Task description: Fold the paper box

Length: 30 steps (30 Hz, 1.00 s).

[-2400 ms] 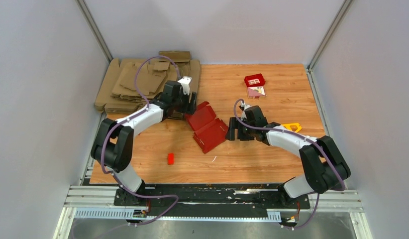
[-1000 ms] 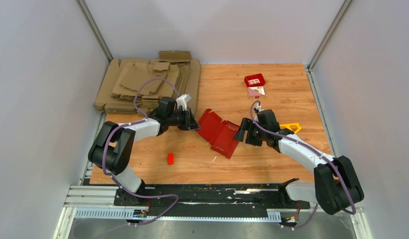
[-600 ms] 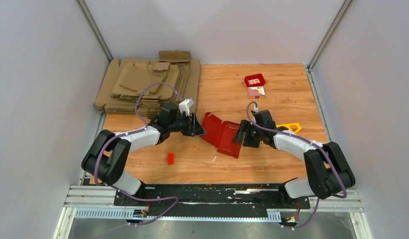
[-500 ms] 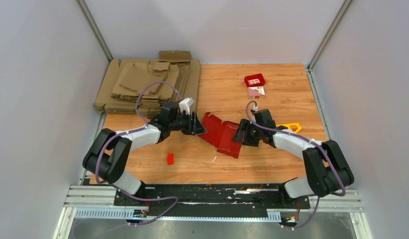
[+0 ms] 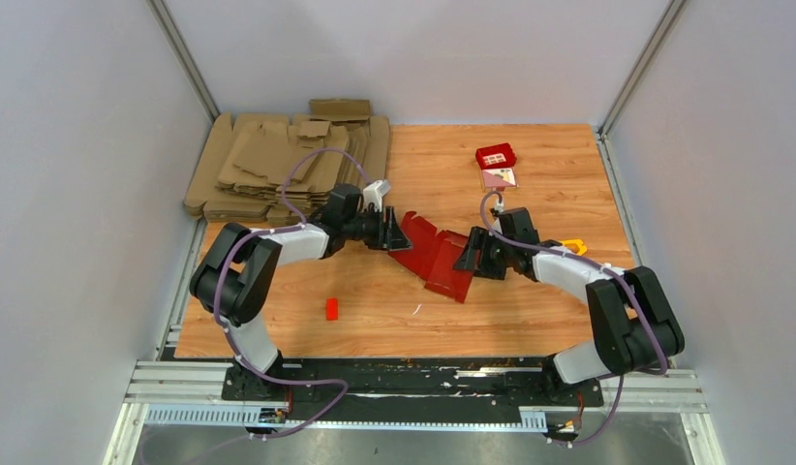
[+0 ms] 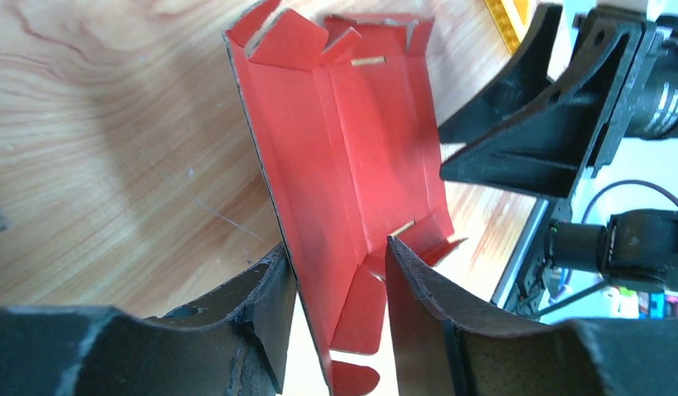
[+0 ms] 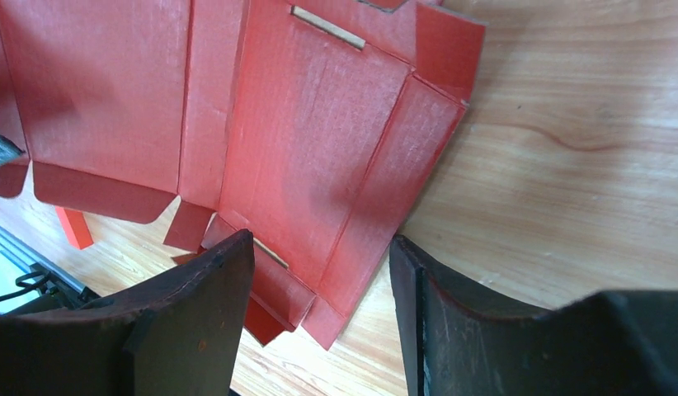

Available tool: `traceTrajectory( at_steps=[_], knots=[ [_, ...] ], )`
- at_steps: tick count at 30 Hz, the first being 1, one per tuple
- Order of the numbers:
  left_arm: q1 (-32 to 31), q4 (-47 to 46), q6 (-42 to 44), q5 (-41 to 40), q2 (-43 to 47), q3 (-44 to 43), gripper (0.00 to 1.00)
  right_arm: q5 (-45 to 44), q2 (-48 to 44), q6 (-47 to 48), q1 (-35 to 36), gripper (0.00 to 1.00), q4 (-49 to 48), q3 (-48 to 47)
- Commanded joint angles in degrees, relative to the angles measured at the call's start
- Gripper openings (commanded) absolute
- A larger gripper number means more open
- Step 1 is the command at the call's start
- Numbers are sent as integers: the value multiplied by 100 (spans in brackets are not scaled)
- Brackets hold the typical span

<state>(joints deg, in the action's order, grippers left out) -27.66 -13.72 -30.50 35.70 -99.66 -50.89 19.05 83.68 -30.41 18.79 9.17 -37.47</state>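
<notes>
Table: wood top, with a stack of brown cardboard sheets at its 10 o'clock corner. The paper box lies near the table's centre as an open red blank. Most of it is flat on the wood, and the side panel at its 10 o'clock edge appears raised. Left tool, at that 10 o'clock edge, is released: its jaws stand apart astride the raised panel, one finger against the outer face, the other clear of the inner. Right tool, at the blank's 3 o'clock edge, is also released: its jaws are wide over a corner of the card and pinch nothing. Handling, as a judgement: the card is thin and very light and will likely slide on the smooth wood if pushed from one side only, so one tool should brace while the other folds. It looks stiff across the panels and ready to bend along the creases. The small flaps and slots would crush or tear easily. The best hold is probably a panel's free edge mid-length, near a crease and away from the corner flaps.
</notes>
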Motion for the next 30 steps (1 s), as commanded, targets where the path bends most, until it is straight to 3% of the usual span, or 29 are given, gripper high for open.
traceTrajectory(
  at_steps=[1, 7, 11, 18, 21, 30],
  knots=[
    [-37, -231, 116, 568, -88, -109, 49, -320, 169, 348, -119, 62, 140, -198],
    [-374, 262, 418, 320, 376, 189, 50, -439, 234, 447, -133, 62, 135, -317],
    [-349, 433, 495, -261, 524, 231, 66, -504, 253, 464, -132, 62, 52, -263],
    [57, -5, 34, -661, 41, -143, 80, -540, 198, 479, -129, 62, -3, -208],
    [59, 187, 137, -697, -355, -469, 75, -542, 163, 491, -126, 62, -7, -199],
    [62, -176, -77, -147, -586, -500, 45, -387, 122, 503, -130, 61, -79, -166]
  ],
)
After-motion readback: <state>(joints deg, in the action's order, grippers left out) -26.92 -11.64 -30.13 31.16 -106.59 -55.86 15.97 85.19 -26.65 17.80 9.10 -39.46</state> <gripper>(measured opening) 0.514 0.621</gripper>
